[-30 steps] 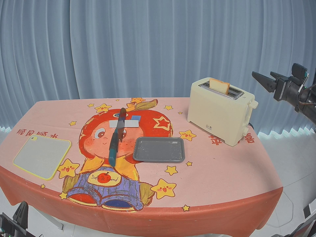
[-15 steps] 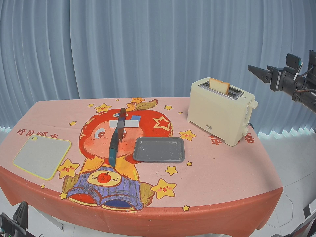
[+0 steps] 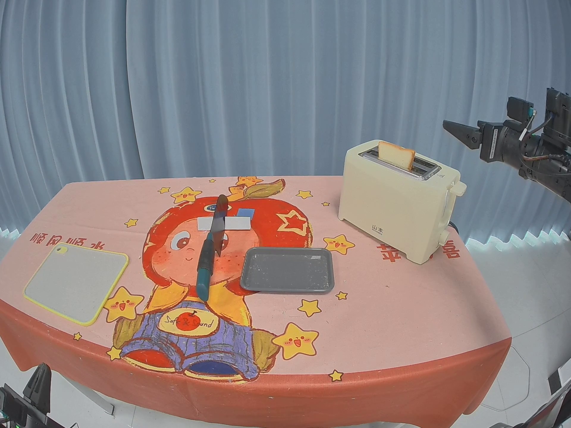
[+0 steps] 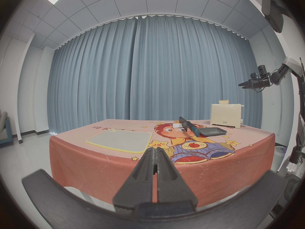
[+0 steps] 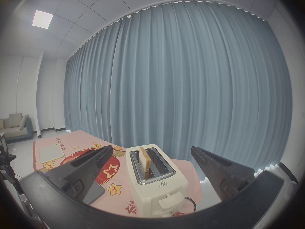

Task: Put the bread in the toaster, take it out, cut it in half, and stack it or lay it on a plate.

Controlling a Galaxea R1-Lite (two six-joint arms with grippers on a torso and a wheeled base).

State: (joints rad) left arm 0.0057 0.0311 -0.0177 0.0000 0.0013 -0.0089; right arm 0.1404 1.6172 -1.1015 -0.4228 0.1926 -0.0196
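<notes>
- Right gripper (image 3: pixel 458 131), spread wide and empty, is rising leftward toward the one toaster (image 3: pixel 392 206).
- Left gripper (image 4: pixel 155 150) is sitting closed, empty.
- One bread (image 3: pixel 396 154), one knife (image 3: pixel 208 251), one plate (image 3: pixel 288 270), one cutting board (image 3: pixel 74 282).

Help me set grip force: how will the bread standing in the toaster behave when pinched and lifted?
Probably light and fairly stiff: the bread stands upright in the toaster slot without sagging. Its browned crust suggests it may crumble under a hard pinch. Thin, it probably topples on edge.

Glossy cream plastic toaster (image 3: pixel 392 206), matt grey tray (image 3: pixel 288 270), printed cloth table cover (image 3: pixel 386 322), pleated fabric curtain (image 3: pixel 267 72)
</notes>
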